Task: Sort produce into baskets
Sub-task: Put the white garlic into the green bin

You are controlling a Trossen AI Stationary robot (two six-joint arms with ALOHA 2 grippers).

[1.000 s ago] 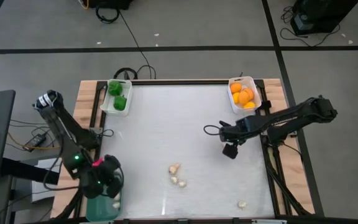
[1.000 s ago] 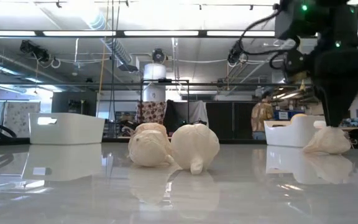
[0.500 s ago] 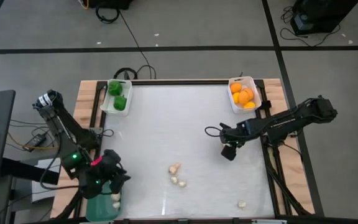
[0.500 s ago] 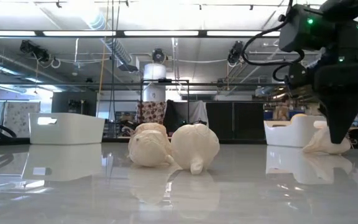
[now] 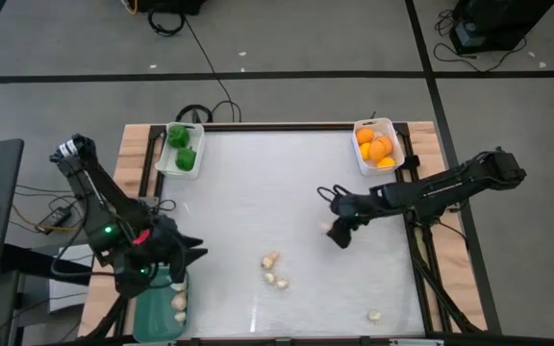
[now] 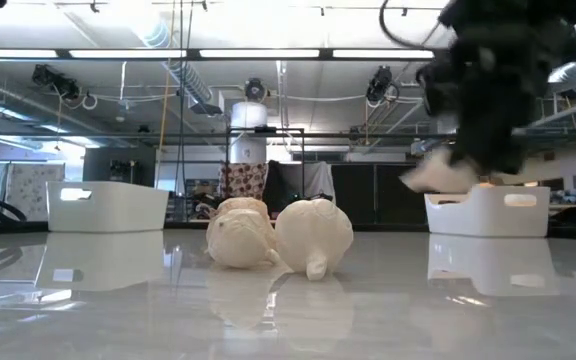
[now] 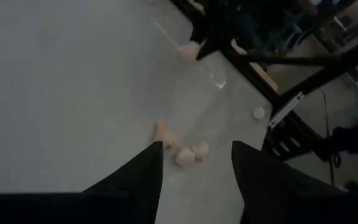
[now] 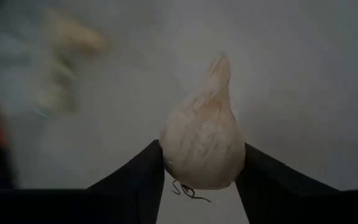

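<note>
Gripping a garlic bulb [image 8: 202, 151], right hand [image 8: 199, 163] raised mid-table

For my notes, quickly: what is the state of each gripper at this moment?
Left gripper: open, holding nothing, above the teal bin.
Right gripper: fingers shut on a garlic bulb, lifted off the table.

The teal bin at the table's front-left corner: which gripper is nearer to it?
Left. The left gripper hangs at the teal bin's upper edge, empty. The right gripper is far across the table, toward the right side, closed on a garlic bulb.
</note>
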